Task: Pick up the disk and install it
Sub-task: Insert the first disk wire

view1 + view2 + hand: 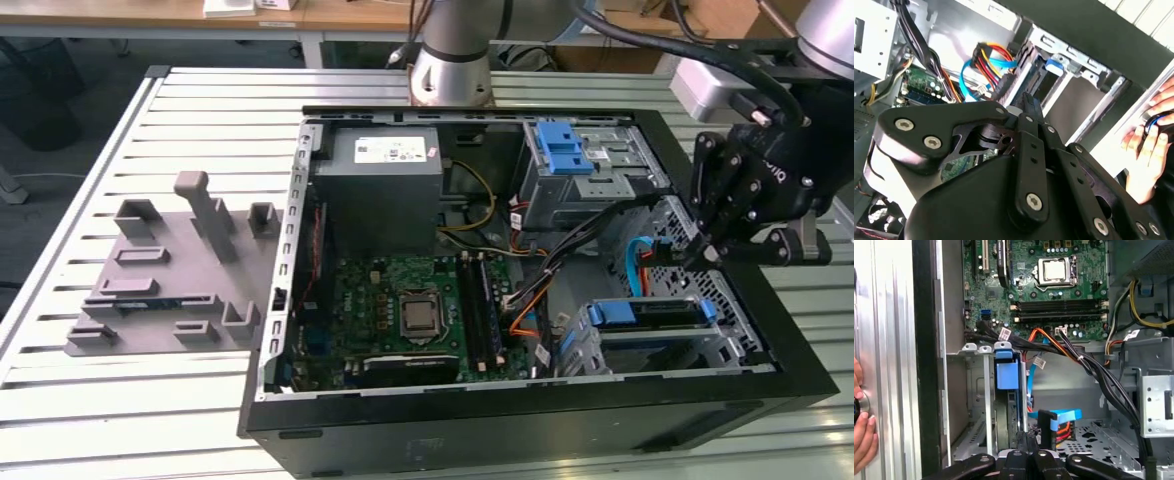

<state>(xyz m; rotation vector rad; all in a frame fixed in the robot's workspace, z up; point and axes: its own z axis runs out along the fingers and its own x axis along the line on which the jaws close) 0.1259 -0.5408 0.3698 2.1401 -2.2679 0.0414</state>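
Note:
The disk [649,314] sits in the drive bay at the case's front corner, on the exterior view's right, its blue carrier frame facing up. In the first wrist view the disk [1005,375] stands on edge between the bay's metal rails, blue handle showing. My gripper [697,256] hangs just above and behind that bay, apart from the disk. Its fingers come together in the second wrist view, so the gripper [1027,104] is shut with nothing in it. In the first wrist view the gripper [1029,441] sits close over the bay.
The open computer case [534,415] lies on a slatted metal table [160,420]. Inside are a motherboard [414,305], a grey power supply [380,180], cable bundles [1094,365] and a blue latch [561,150]. A grey fixture [174,285] lies outside. A person's hand [1149,145] rests nearby.

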